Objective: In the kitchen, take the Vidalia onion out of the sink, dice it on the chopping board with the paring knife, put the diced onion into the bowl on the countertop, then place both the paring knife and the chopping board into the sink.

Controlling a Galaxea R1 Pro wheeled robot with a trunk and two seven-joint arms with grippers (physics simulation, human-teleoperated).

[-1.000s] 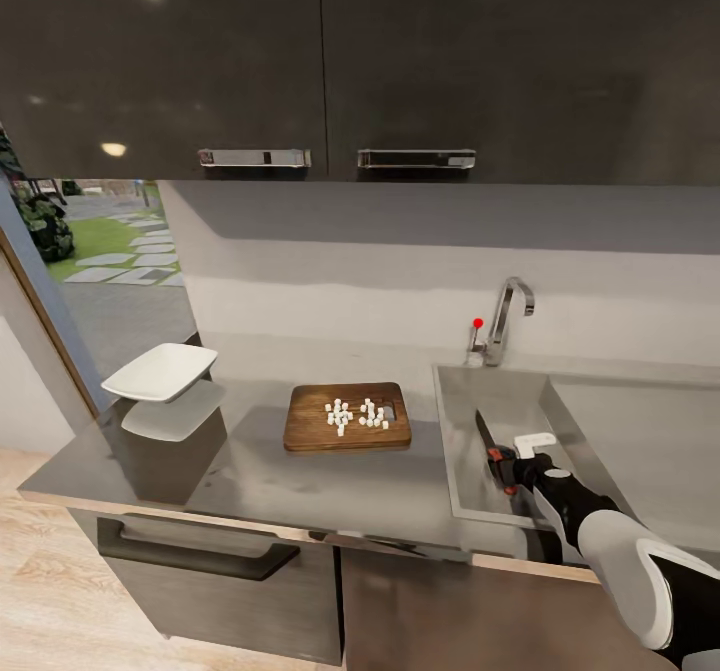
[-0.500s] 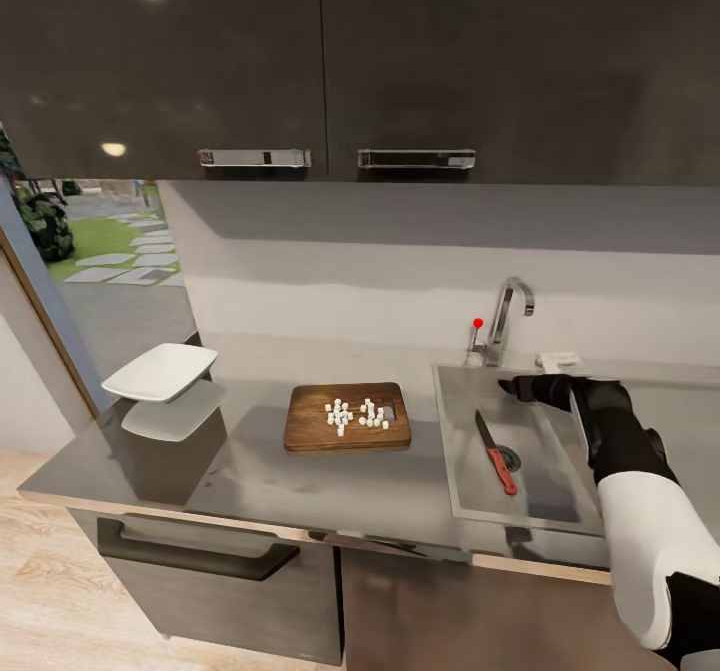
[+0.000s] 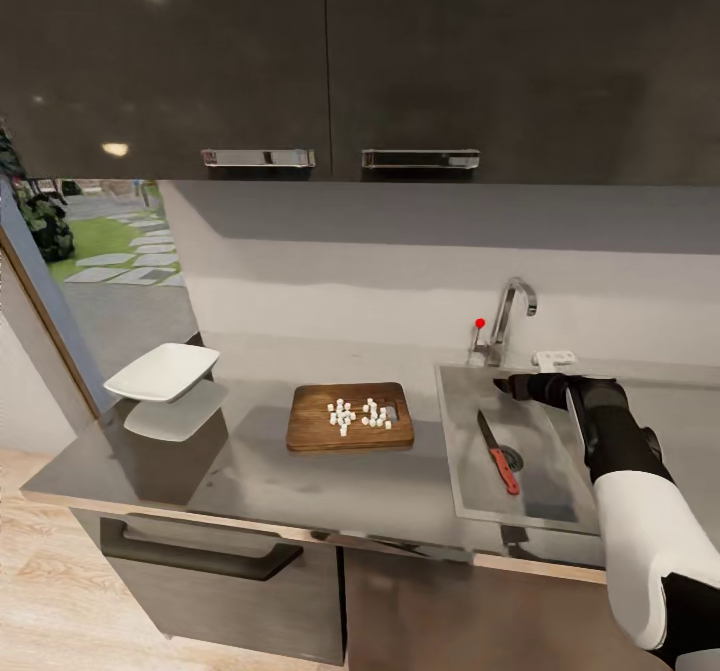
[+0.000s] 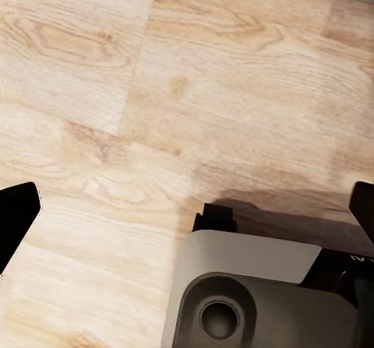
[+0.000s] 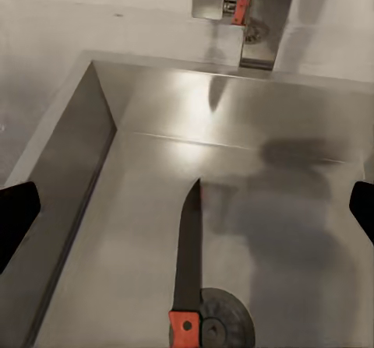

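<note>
In the sink [image 3: 470, 391] the paring knife [image 3: 497, 451] lies flat, red handle at the drain [image 5: 226, 325]. Right gripper [image 3: 510, 385] hovers above the basin, fingers spread wide, empty. Diced onion [image 3: 360, 413] sits on the chopping board [image 3: 310, 433]; bowl [image 3: 162, 371] well apart on the countertop [image 3: 270, 491]. Left gripper [image 4: 187, 216] spread too, over wood floor [image 4: 156, 91].

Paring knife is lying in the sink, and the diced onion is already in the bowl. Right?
Not quite. The paring knife does lie in the sink, but the head view shows the diced onion on the chopping board; the bowl looks empty.
</note>
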